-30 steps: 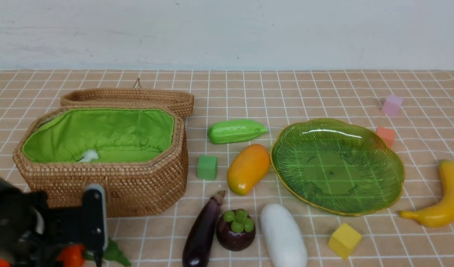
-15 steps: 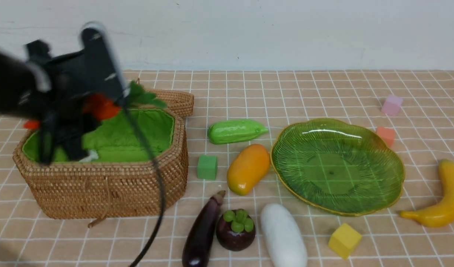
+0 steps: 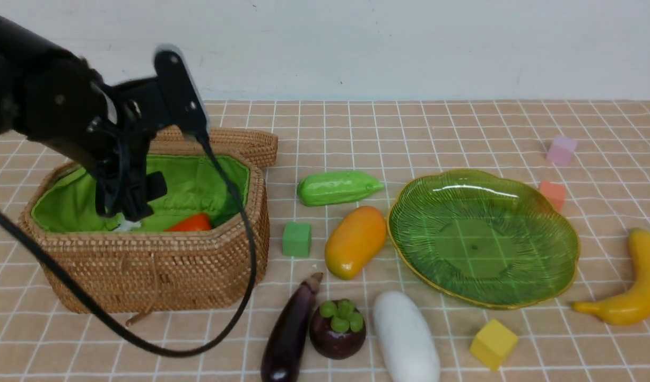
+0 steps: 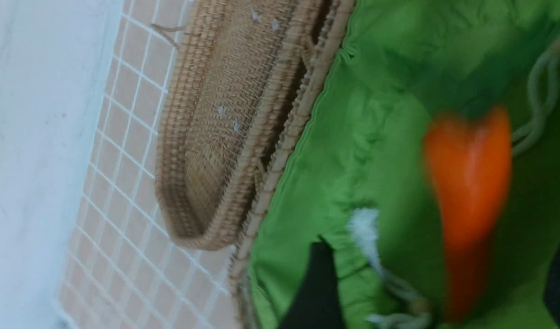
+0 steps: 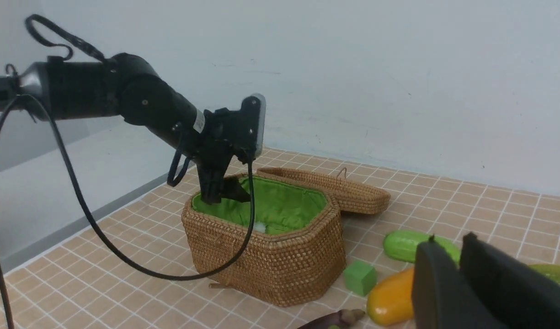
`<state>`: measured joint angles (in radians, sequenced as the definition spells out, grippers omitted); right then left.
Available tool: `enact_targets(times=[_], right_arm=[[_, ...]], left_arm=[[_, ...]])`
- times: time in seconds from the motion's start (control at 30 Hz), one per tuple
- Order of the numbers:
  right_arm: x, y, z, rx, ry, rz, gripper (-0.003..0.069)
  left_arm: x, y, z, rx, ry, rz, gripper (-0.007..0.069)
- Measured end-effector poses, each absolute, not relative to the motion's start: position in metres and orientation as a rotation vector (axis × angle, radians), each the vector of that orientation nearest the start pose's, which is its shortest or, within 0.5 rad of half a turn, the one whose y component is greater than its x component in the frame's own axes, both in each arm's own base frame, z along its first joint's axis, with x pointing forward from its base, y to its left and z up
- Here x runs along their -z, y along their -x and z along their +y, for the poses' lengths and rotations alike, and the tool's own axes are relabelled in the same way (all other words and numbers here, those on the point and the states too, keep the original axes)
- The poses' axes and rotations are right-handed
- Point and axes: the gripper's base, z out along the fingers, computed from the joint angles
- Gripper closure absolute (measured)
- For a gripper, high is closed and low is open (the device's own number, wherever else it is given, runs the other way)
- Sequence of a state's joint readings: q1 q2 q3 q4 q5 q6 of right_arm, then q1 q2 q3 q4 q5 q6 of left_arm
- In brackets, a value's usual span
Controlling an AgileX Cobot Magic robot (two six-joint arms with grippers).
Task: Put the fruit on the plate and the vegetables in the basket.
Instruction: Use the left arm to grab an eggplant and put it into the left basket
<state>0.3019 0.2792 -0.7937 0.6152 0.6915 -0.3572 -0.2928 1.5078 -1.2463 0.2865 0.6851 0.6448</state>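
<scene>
My left gripper (image 3: 128, 208) hangs open above the wicker basket (image 3: 155, 270). The orange carrot (image 3: 191, 223) lies loose on the green lining; it shows blurred (image 4: 467, 183) between the spread fingers (image 4: 317, 283). On the table lie the green gourd (image 3: 338, 187), mango (image 3: 355, 241), eggplant (image 3: 290, 334), mangosteen (image 3: 338, 329), white radish (image 3: 405, 337) and banana (image 3: 632, 286). The green plate (image 3: 484, 236) holds nothing. My right gripper (image 5: 449, 240) is shut and empty, raised high; it does not show in the front view.
The basket's lid (image 3: 197, 138) lies open behind it. Foam cubes are scattered about: green (image 3: 296, 239), yellow (image 3: 493, 343), orange-red (image 3: 552, 193) and pink (image 3: 561, 150). The left arm's black cable (image 3: 240, 297) loops in front of the basket.
The left arm lifted the carrot from the table's front left up over the basket. Its jaws then opened and the carrot dropped inside.
</scene>
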Motion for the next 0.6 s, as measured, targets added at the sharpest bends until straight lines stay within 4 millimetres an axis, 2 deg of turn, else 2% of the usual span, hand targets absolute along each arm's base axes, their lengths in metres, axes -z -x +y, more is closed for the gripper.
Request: enact_targets(times=[0.07, 0.13, 0.17, 0.2, 0.27, 0.3, 0.33, 0.37, 0.4, 0.43, 0.5, 0.57, 0.6], right_arm=[[-0.397, -0.008, 0.038, -0.663, 0.418, 1.567, 0.0557], [-0.396, -0.008, 0.039, -0.672, 0.425, 1.588, 0.0554], [-0.395, -0.008, 0.04, -0.681, 0.436, 1.616, 0.0552], [-0.394, -0.009, 0.041, -0.686, 0.448, 1.637, 0.0552], [-0.392, -0.009, 0.043, -0.694, 0.464, 1.669, 0.055], [-0.391, -0.009, 0.043, -0.694, 0.466, 1.672, 0.055], [-0.389, -0.008, 0.044, -0.699, 0.483, 1.696, 0.055], [-0.388, -0.008, 0.044, -0.7, 0.487, 1.702, 0.055], [-0.387, -0.007, 0.044, -0.703, 0.497, 1.717, 0.055], [-0.385, -0.006, 0.045, -0.707, 0.509, 1.734, 0.055], [-0.384, -0.005, 0.045, -0.71, 0.521, 1.751, 0.0548], [-0.382, -0.004, 0.045, -0.713, 0.534, 1.768, 0.0548], [-0.382, -0.004, 0.046, -0.714, 0.536, 1.771, 0.0548]], left_arm=[[-0.333, -0.307, -0.081, -0.326, -1.083, 2.166, 0.0013], [-0.338, -0.299, -0.084, -0.215, -0.97, 2.223, 0.0061], [-0.343, -0.289, -0.09, -0.116, -0.887, 2.271, 0.0125], [-0.344, -0.278, -0.098, -0.005, -0.806, 2.346, 0.0223], [-0.341, -0.263, -0.115, 0.129, -0.729, 2.462, 0.0368], [-0.341, -0.262, -0.116, 0.131, -0.742, 2.469, 0.0368], [-0.334, -0.249, -0.134, 0.227, -0.675, 2.589, 0.0496], [-0.331, -0.247, -0.138, 0.241, -0.67, 2.614, 0.0519], [-0.324, -0.237, -0.156, 0.273, -0.687, 2.683, 0.0575], [-0.316, -0.233, -0.166, 0.281, -0.698, 2.731, 0.0595], [-0.303, -0.23, -0.182, 0.276, -0.737, 2.776, 0.0585], [-0.285, -0.232, -0.199, 0.264, -0.782, 2.812, 0.0516], [-0.282, -0.233, -0.201, 0.256, -0.79, 2.822, 0.0516]])
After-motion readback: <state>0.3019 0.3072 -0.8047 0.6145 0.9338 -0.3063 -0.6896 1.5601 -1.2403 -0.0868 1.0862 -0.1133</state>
